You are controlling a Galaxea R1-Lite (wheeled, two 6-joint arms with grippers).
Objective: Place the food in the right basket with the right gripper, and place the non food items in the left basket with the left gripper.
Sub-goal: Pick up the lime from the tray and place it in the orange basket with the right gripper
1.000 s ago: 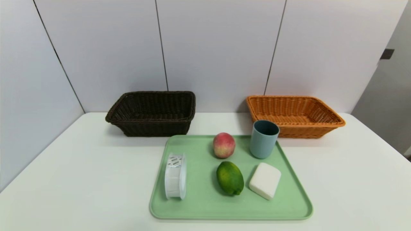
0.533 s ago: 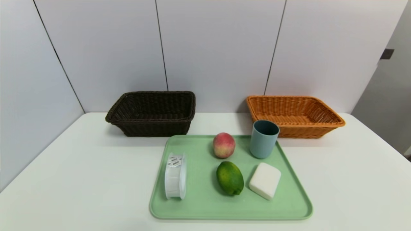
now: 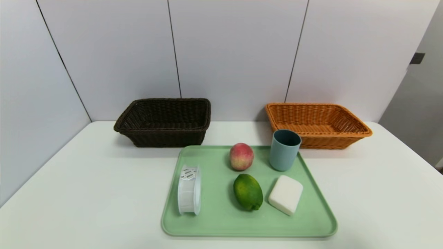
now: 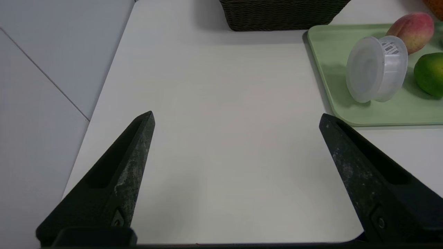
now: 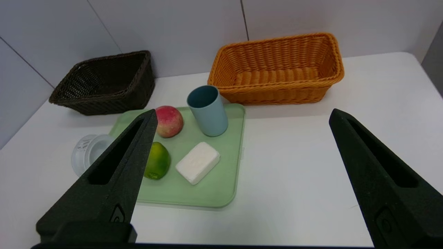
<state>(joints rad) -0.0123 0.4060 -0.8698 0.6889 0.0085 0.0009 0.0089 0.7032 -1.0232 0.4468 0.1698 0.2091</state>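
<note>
Left basket (image 3: 162, 121): dark brown woven wicker, ribbed, matt. Right basket (image 3: 316, 124): same weave, orange-tan, slight sheen. Tray (image 3: 311, 221): smooth pale-green plastic, matt. Spool container (image 3: 189, 189): translucent white plastic, smooth. Cup (image 3: 284, 149): blue-grey matt plastic. Block (image 3: 285, 194): white, soap-like, dull. Peach (image 3: 241, 156): soft matt skin. Citrus (image 3: 247, 191): glossy green rind. Worktop (image 3: 86, 193): smooth white, low sheen. Fingers (image 4: 131, 173): black, grainy, scuffed.

The right gripper's finger (image 5: 117, 166) hides part of the green citrus (image 5: 160, 162) and the white spool container (image 5: 84, 154) on the tray (image 5: 214, 193).
</note>
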